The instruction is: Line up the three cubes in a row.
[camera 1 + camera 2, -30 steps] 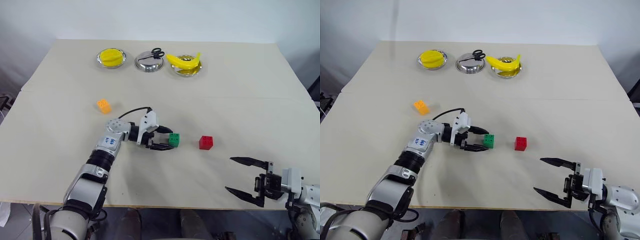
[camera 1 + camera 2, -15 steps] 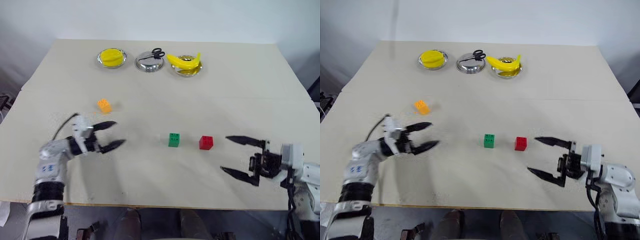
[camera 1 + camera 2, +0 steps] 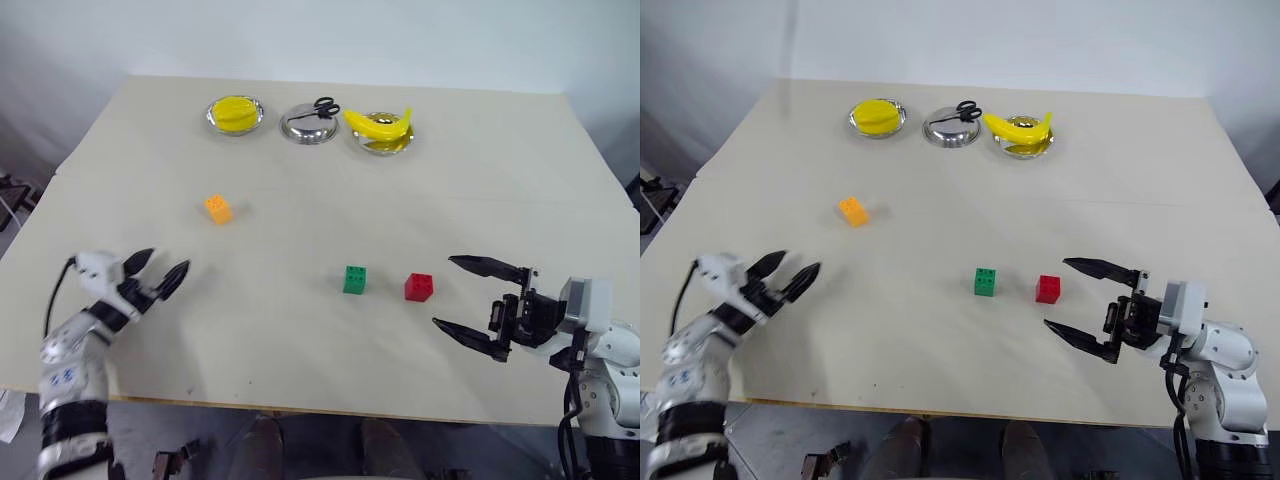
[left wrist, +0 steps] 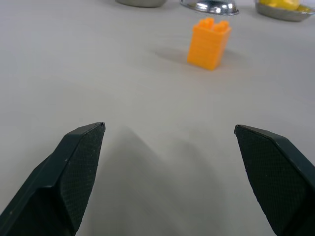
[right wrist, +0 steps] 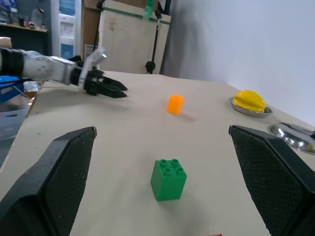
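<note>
- The left hand (image 3: 150,279) hangs over the near-left part of the desk (image 3: 300,180), its two black fingers spread wide and holding nothing. A second ago it was at the green cube; it has let go and swung well away to the left.
- The orange cube (image 3: 218,208) sits alone on the desk, ahead of the left hand and well apart from the other two. In the left wrist view it stands straight ahead between the parted fingers, so it looks like the next thing to fetch.
- The green cube (image 3: 354,279) stands free on the desk, just where the left hand released it.
- The red cube (image 3: 419,287) sits near the green one on its right, a small gap between them, the two roughly level: two cubes of the row look placed.
- The right hand (image 3: 468,297) hovers just right of the red cube, jaws fully apart and empty. It has risen a little and come nearer the cubes.
</note>
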`<state>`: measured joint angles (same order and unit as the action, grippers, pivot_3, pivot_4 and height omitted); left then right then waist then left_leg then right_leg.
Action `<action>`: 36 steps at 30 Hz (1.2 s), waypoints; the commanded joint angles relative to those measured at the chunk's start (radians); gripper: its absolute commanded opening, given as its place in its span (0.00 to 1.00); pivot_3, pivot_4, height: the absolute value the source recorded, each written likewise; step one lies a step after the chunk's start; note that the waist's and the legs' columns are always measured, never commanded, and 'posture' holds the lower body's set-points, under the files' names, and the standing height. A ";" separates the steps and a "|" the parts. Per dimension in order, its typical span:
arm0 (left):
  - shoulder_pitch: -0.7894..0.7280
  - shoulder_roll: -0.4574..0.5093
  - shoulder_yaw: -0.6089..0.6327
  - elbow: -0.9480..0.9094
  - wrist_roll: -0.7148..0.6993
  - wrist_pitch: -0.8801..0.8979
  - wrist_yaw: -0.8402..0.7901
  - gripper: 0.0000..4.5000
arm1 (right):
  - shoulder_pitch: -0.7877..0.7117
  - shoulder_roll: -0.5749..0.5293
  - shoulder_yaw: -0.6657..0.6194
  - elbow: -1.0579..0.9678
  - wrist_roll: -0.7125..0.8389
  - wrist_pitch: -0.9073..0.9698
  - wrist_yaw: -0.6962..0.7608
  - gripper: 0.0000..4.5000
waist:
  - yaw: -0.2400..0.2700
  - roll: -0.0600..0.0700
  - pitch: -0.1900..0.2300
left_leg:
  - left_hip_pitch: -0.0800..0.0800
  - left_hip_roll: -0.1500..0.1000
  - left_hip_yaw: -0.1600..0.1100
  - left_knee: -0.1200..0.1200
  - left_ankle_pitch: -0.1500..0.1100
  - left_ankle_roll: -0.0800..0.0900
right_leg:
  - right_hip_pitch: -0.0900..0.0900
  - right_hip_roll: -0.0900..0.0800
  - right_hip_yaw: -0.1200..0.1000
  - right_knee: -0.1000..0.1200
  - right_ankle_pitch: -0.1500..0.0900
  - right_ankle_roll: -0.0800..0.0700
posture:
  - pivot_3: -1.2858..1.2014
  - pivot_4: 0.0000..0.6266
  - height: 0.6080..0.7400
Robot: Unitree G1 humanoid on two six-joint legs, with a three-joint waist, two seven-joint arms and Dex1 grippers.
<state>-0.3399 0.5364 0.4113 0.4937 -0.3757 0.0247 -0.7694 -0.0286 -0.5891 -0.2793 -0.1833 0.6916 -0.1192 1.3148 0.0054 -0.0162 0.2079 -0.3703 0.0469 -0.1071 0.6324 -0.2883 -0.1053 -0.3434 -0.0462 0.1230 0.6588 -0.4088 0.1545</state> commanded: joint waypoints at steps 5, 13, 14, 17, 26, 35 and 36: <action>-0.431 0.066 -0.166 0.460 0.175 -0.146 -0.036 0.99 | 0.004 -0.021 -0.012 -0.040 0.014 0.014 0.000 1.00 | -0.011 0.000 0.000 | -0.001 0.000 -0.002 -0.001 0.002 -0.002 | 0.000 0.000 -0.002 -0.001 0.000 0.000 | 0.52 0.24 1.00; -0.625 0.048 -0.234 0.708 0.262 -0.209 -0.014 0.99 | 0.063 -0.009 -0.020 -0.121 0.022 0.027 -0.048 1.00 | -0.043 0.000 0.000 | -0.007 0.001 0.002 -0.003 0.001 -0.002 | -0.012 -0.001 -0.009 0.002 -0.001 -0.002 | 0.52 0.24 1.00; -0.630 0.049 -0.235 0.719 0.263 -0.200 -0.025 0.99 | 0.068 -0.009 -0.022 -0.125 0.020 0.023 -0.052 1.00 | -0.044 0.000 0.000 | -0.008 0.001 0.003 -0.003 0.001 -0.002 | -0.014 -0.001 -0.009 0.003 -0.001 -0.002 | 0.52 0.24 1.00; -0.633 0.055 -0.228 0.739 0.268 -0.197 -0.030 0.99 | 0.075 -0.009 -0.030 -0.121 0.014 0.013 -0.060 1.00 | -0.042 0.000 0.000 | -0.008 0.001 0.003 -0.002 0.002 -0.002 | -0.014 -0.001 -0.009 0.004 -0.001 -0.002 | 0.52 0.24 1.00; -0.625 0.084 -0.213 0.754 0.266 -0.181 -0.056 0.52 | 0.089 -0.008 -0.032 -0.116 0.009 -0.004 -0.076 1.00 | -0.034 0.000 0.000 | -0.008 0.001 0.003 -0.001 0.002 -0.003 | -0.014 -0.001 -0.009 0.005 -0.001 -0.002 | 0.52 0.24 1.00; -0.607 0.064 -0.227 0.633 0.186 -0.291 -0.539 0.33 | 0.141 -0.029 -0.064 -0.115 0.013 -0.006 -0.074 1.00 | -0.032 0.000 0.000 | -0.008 0.001 0.003 -0.002 0.002 -0.004 | -0.014 -0.001 -0.009 0.005 -0.001 -0.002 | 0.52 0.24 1.00; -0.599 0.062 -0.243 0.610 0.186 -0.300 -0.602 0.33 | 0.149 -0.036 -0.072 -0.114 0.015 -0.004 -0.071 1.00 | -0.032 0.000 0.000 | -0.008 0.001 0.003 -0.002 0.002 -0.004 | -0.013 -0.001 -0.009 0.005 -0.001 -0.002 | 0.52 0.24 1.00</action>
<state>-0.9456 0.5967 0.1834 1.1664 -0.1631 -0.2413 -1.2445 0.1085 -0.6037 -0.3079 -0.2722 0.6900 -0.1119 1.2372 -0.0268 -0.0166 0.2079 -0.3782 0.0477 -0.1038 0.6307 -0.2859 -0.1093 -0.3565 -0.0473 0.1141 0.6636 -0.4094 0.1526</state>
